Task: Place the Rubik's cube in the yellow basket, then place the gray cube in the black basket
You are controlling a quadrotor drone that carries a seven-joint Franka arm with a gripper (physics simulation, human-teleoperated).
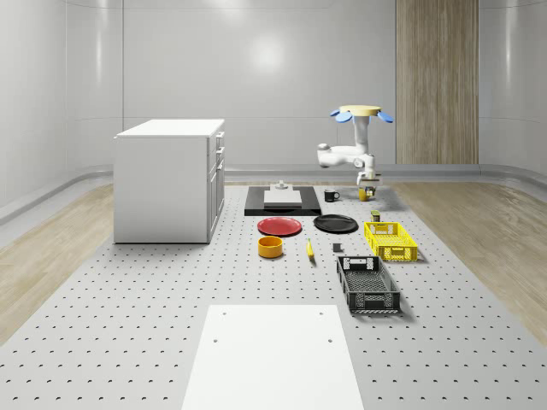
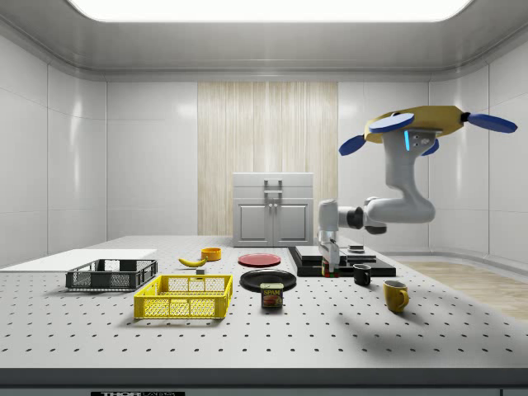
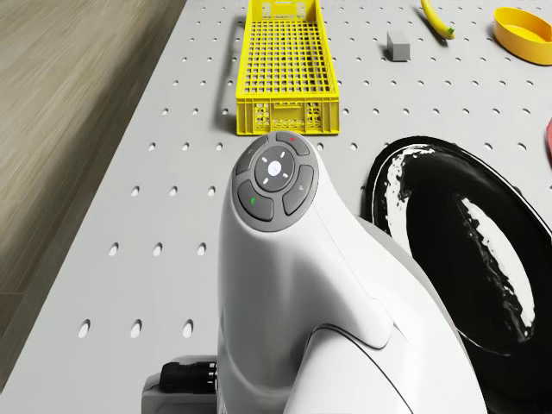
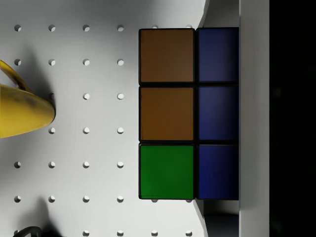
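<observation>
Hovering above the far end of the perforated gray counter (image 1: 128,325), near a yellow mug (image 2: 396,295) and a small black mug (image 2: 362,275), the drone (image 2: 417,128) hangs its white arm (image 2: 388,206) down so the tool (image 2: 328,262) sits low over the surface. In the wrist view the Rubik's cube (image 4: 187,113) lies right under the tool, its glossy square tiles brown, green and blue, held between its fingers clear of the counter. The tool's two sides are closed on the cube. The first step, picking up this cube, looks to be done. Next it would need a carry to the yellow basket (image 1: 391,240), an open plastic lattice crate well apart from here. The small matte gray cube (image 3: 398,45) waits beside that crate; the black basket (image 1: 367,284), another lattice crate, lies just beyond the yellow one.
</observation>
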